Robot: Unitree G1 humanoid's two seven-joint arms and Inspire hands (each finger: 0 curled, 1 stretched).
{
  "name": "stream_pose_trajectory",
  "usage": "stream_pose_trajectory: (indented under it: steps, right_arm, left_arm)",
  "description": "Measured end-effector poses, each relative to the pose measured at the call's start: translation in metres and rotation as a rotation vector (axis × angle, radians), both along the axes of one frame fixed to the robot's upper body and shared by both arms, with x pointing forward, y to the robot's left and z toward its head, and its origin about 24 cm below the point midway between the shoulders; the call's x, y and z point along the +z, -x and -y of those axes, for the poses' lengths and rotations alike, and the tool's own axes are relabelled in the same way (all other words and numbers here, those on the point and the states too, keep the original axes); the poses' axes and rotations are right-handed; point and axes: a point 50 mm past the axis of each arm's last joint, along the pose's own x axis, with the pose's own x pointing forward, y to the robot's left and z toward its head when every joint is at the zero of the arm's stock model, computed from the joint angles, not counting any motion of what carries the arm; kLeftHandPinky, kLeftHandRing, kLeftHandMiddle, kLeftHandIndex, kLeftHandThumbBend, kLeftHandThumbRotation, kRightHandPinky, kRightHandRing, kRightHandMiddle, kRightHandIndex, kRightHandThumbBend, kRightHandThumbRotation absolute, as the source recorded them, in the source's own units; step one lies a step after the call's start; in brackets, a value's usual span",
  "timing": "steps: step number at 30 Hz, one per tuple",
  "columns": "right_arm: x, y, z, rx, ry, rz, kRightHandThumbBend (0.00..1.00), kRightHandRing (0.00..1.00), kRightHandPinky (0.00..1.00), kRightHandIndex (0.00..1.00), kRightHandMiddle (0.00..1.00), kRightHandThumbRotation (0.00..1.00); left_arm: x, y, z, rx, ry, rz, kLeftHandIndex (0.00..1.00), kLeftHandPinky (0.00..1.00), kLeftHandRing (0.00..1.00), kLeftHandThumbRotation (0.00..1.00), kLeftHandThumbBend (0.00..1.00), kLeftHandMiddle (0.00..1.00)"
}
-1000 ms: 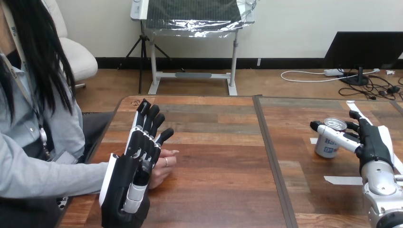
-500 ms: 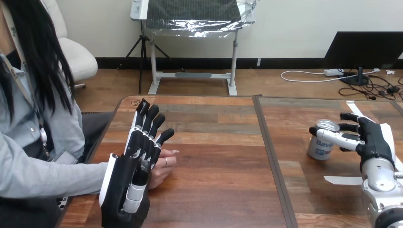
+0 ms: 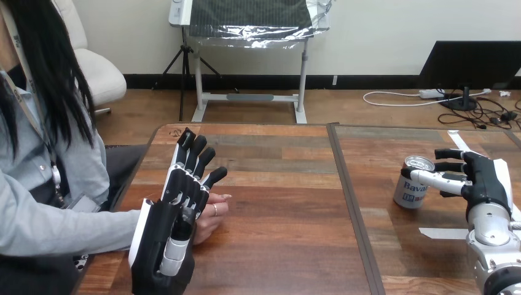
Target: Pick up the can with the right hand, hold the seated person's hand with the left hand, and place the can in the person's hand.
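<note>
The can [image 3: 410,187], silver-topped with a white label, stands upright on the right part of the table [image 3: 289,246]. My right hand [image 3: 482,181] is just right of it. The thumb [image 3: 433,178] lies across the can's front and the fingers [image 3: 447,153] curl in at its far right side, so the can sits between their tips. My left hand [image 3: 175,212] stands on edge at the table's left with its fingers straight. It is close beside the person's hand [image 3: 215,212], which rests on the table and is partly hidden behind it. I cannot tell whether they touch.
A seam [image 3: 351,209] splits the table into two tops. White tape strips lie near my right hand, one in front [image 3: 441,233] and one behind [image 3: 458,136]. The person's grey sleeve [image 3: 67,227] lies along the left edge.
The can has shifted left as my right hand's fingers and thumb closed in on it. My left hand and the person's hand have stayed put.
</note>
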Motion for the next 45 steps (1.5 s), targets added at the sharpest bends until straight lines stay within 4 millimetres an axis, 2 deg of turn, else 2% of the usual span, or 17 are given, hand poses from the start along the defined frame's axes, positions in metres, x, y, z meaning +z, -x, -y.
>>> stream_pose_trajectory:
  steps: [8,17,33,42,45]
  right_arm:
    - [0.0,0.0007,0.0013,-0.027,0.013,0.001,0.91,0.54,0.53,0.58,0.54,0.0]
    - [-0.0001,0.0012,0.0021,-0.043,0.022,0.0,0.88,0.51,0.48,0.52,0.53,0.0]
    - [-0.0001,0.0018,0.0035,-0.063,0.001,0.008,0.85,0.45,0.4,0.5,0.5,0.0]
    - [-0.0001,0.0019,0.0036,-0.066,-0.003,0.009,0.85,0.46,0.42,0.5,0.5,0.0]
    - [0.0,0.0019,0.0036,-0.066,-0.003,0.01,0.86,0.49,0.45,0.53,0.51,0.0]
  left_arm:
    - [0.0,0.0,0.0,-0.001,0.0,0.0,0.99,0.86,0.96,0.85,1.0,0.98]
    - [0.0,0.0001,-0.0002,0.001,0.003,0.001,0.98,0.85,0.95,0.85,1.0,0.97]
    - [-0.0017,0.0005,-0.0004,-0.004,0.01,-0.006,0.98,0.85,0.96,0.84,1.0,0.97]
    - [-0.0043,0.0006,0.0003,-0.014,0.011,-0.02,0.98,0.86,0.96,0.84,1.0,0.98]
    - [-0.0047,0.0004,0.0004,-0.016,0.011,-0.022,0.98,0.86,0.96,0.84,1.0,0.98]
